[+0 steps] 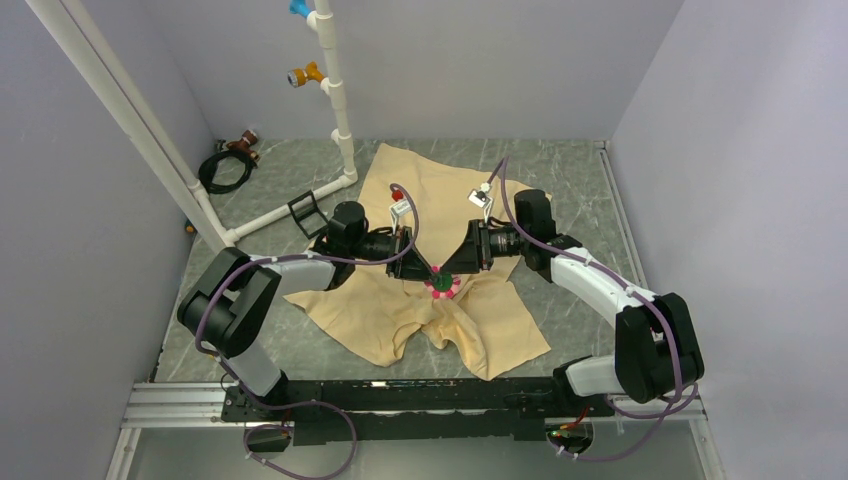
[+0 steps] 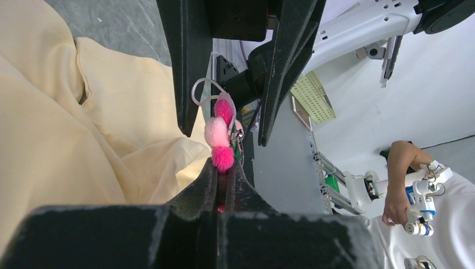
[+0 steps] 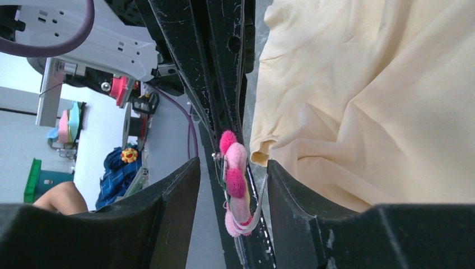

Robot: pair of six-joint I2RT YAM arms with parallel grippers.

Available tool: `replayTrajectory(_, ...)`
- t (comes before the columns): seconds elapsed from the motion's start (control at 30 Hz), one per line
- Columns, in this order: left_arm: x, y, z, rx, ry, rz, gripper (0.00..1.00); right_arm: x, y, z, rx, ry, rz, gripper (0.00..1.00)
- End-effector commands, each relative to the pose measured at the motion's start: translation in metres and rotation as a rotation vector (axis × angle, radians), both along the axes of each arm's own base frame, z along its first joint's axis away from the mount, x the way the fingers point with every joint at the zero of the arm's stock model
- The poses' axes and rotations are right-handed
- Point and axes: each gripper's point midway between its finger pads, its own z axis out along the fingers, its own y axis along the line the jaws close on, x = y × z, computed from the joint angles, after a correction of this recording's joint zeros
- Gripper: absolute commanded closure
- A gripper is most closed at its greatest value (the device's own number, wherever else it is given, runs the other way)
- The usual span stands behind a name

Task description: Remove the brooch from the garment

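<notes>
The garment (image 1: pixel 377 318) lay spread and rumpled across the middle of the worktop (image 1: pixel 565 180), reaching from near the far edge towards the near edge. Both arms met over its centre. The left tool (image 2: pixel 224 172) was pressed together on the brooch (image 1: pixel 441 287), pinching its pink petals, so the flower lay roughly flat between the two arms. The right tool (image 3: pixel 232 165) was about half open, one finger on each side of the brooch and touching neither side. A fold of the cloth lay just beside the brooch; whether the pin was attached to it could not be told.
</notes>
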Motion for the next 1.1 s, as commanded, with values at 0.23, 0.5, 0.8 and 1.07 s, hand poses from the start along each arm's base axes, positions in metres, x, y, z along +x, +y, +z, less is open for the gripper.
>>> replayTrajectory(0.23,0.003,0.003,0.027,-0.072,-0.094,-0.019,1.00,-0.004,-0.006,0.026,0.042,-0.119,0.069,0.59)
replayTrajectory(0.5,0.003,0.006,0.033,-0.096,-0.100,-0.018,1.00,-0.010,-0.006,0.028,0.070,-0.113,0.092,0.68)
replayTrajectory(0.8,0.000,0.009,0.043,-0.121,-0.108,-0.040,0.71,-0.012,-0.006,0.030,0.082,-0.143,0.104,1.00)
replayTrajectory(1.07,-0.003,0.015,0.054,-0.166,-0.117,-0.051,0.78,-0.012,-0.006,0.035,0.107,-0.136,0.111,1.00)
